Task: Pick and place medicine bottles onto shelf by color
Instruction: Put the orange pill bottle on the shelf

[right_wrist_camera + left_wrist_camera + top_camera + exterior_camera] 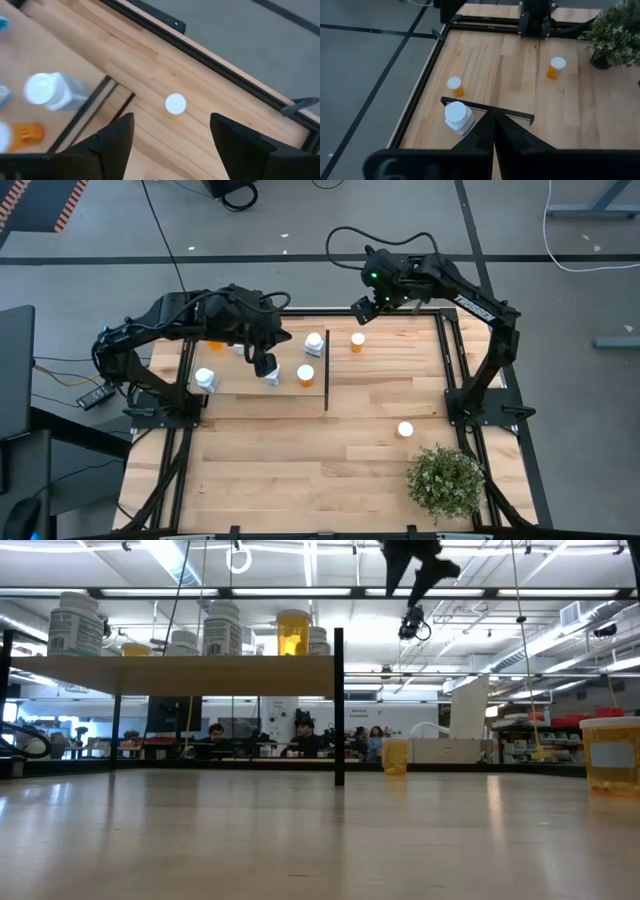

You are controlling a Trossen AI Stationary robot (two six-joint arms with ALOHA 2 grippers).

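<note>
At upper centre of the high view, right gripper (362, 308) hangs wide open, empty, above an orange bottle (357, 341) right of the shelf (262, 402). Step: approach. Next: descend straight, close. Left gripper (268, 372) shut, empty, over shelf.

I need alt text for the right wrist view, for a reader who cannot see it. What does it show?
The right claw, open, hangs above a small bottle with a round white cap standing on the wooden table. To one side, past the shelf's black divider, a white bottle and an orange bottle show on the shelf.
</note>
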